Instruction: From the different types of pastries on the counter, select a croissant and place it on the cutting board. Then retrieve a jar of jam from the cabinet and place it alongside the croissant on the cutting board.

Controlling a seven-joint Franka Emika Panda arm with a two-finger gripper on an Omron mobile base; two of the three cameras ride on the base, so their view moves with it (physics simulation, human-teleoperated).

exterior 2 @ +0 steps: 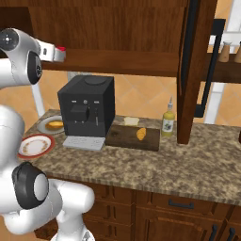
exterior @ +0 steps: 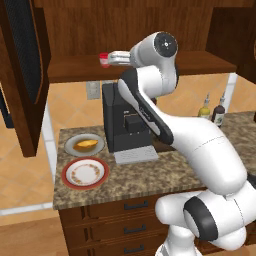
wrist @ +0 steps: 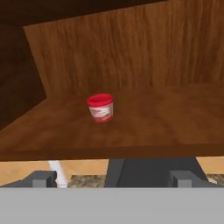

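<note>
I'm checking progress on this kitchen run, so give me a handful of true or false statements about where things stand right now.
1. The croissant lies on the cutting board. True.
2. The jar of jam sits on the counter. False: it stands on the cabinet shelf.
3. The end effector is clamped on the jar. False: it is open, short of the jar.
4. A pastry rests on a plate left of the coffee machine. True.

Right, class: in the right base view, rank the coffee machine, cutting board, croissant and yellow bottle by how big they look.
1. coffee machine
2. cutting board
3. yellow bottle
4. croissant, smallest
</note>
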